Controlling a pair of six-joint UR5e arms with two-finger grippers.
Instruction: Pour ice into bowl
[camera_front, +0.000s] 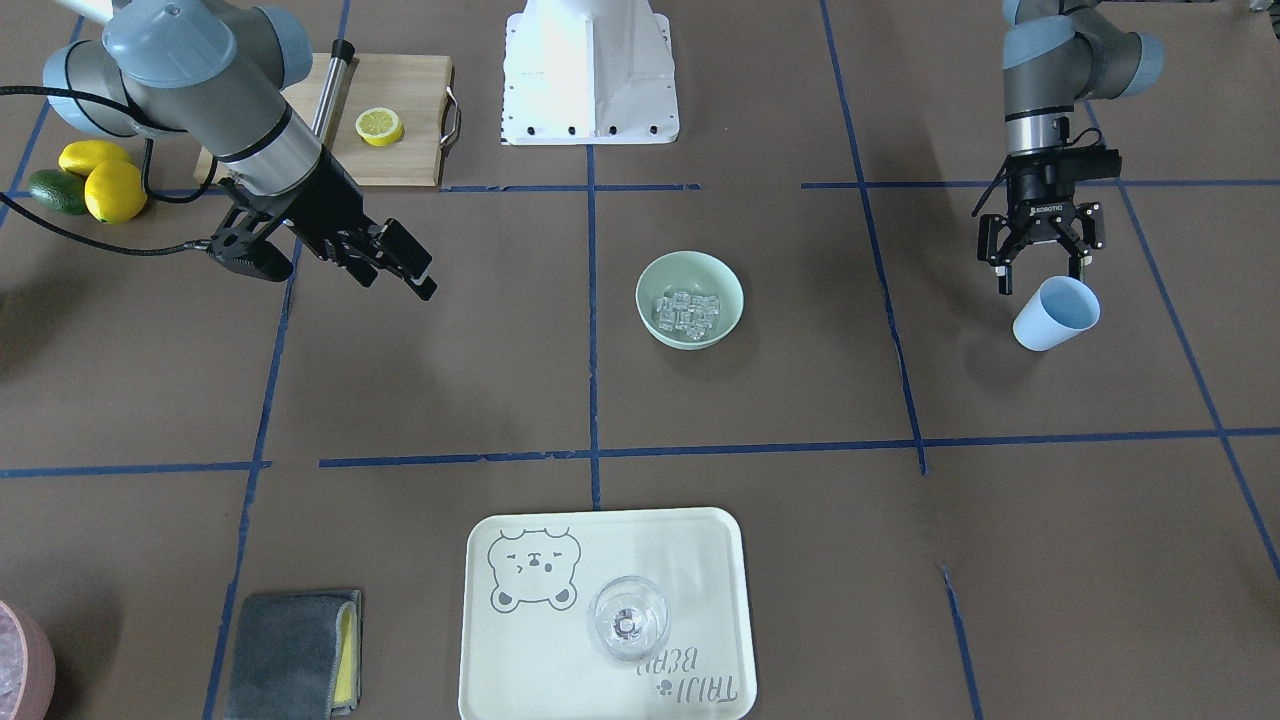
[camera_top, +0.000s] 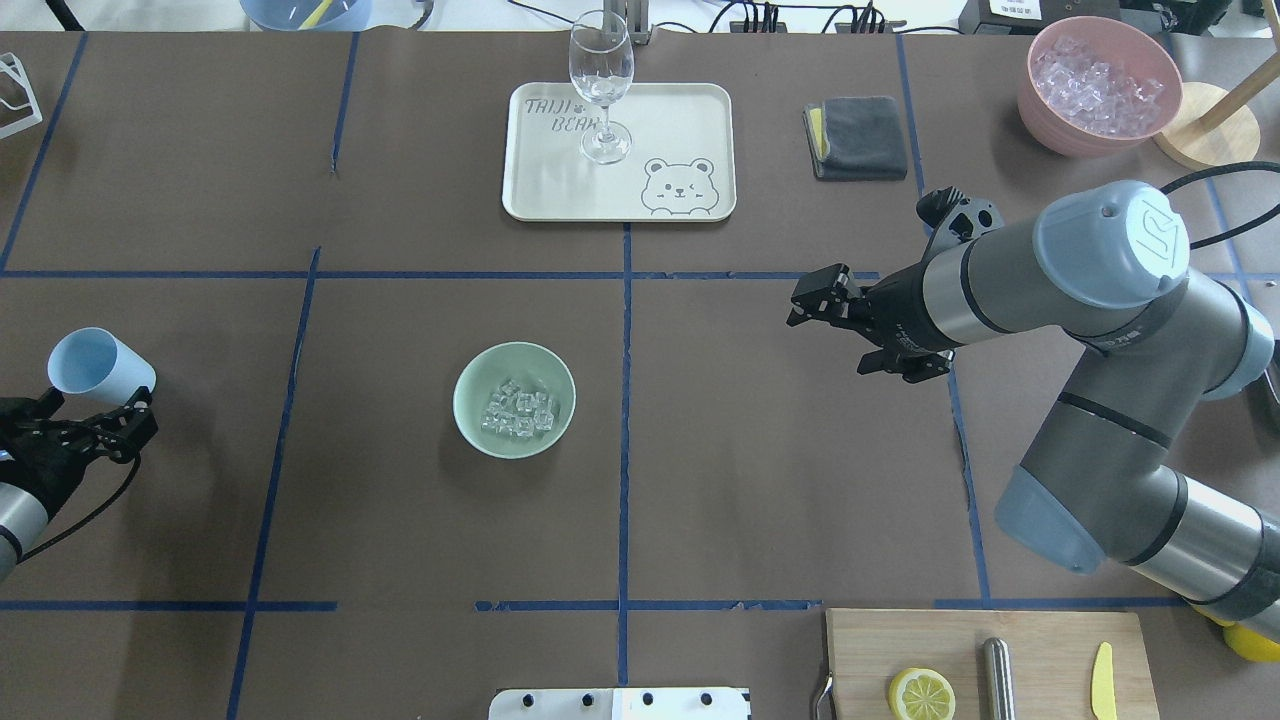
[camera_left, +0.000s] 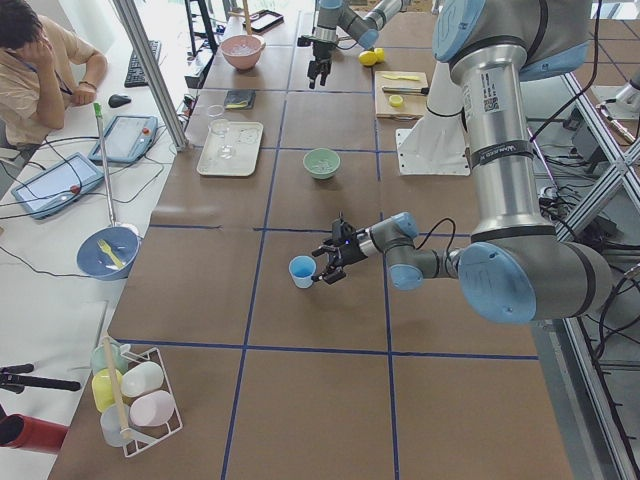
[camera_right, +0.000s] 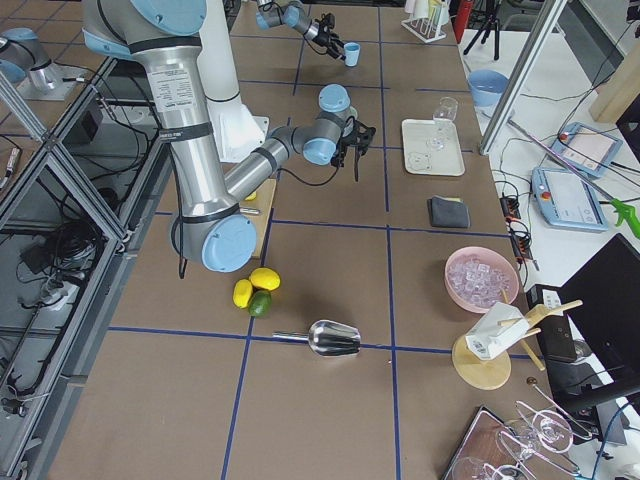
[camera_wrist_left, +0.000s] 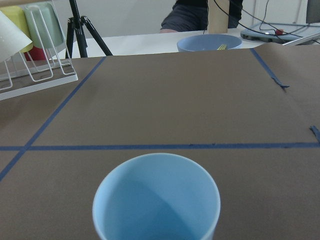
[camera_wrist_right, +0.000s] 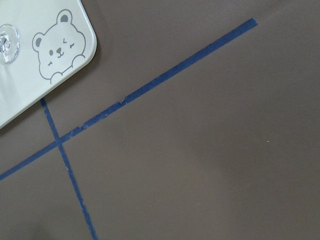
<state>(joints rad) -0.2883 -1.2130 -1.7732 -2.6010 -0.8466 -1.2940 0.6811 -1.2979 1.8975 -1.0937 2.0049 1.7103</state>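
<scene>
- Several clear cubes of ice (camera_front: 689, 311) lie heaped in the bottom of the bowl (camera_front: 728, 318). None shows on the table around it.
- The mint-green bowl stands upright near the middle of the table, just to one side of the blue tape line that runs down the centre.
- Left gripper (camera_front: 1040, 283): low over the table, far out toward the robot's left end. Jaws spread wide, clamped on nothing.
- Light blue cup (camera_front: 1056, 315) stands upright just beyond the left fingertips, mouth up. The left wrist view looks into it and it appears empty. I cannot tell whether a fingertip touches its rim.
- Right gripper (camera_front: 418, 272): above bare table, angled toward the middle, well apart from the bowl. Jaws apart as far as the front view shows, with nothing between them.
- Cream tray (camera_front: 700, 560) with a bear print sits on the operators' side. A clear wine glass (camera_front: 628, 618) stands upright on it.
- Grey folded cloth (camera_front: 290, 655) lies beside the tray.
- Wooden cutting board (camera_front: 410, 95) on the robot's right carries a lemon half (camera_front: 380, 127).
- Pink container (camera_top: 1060, 135) of whitish crushed ice stands at the far corner on the robot's right.
</scene>
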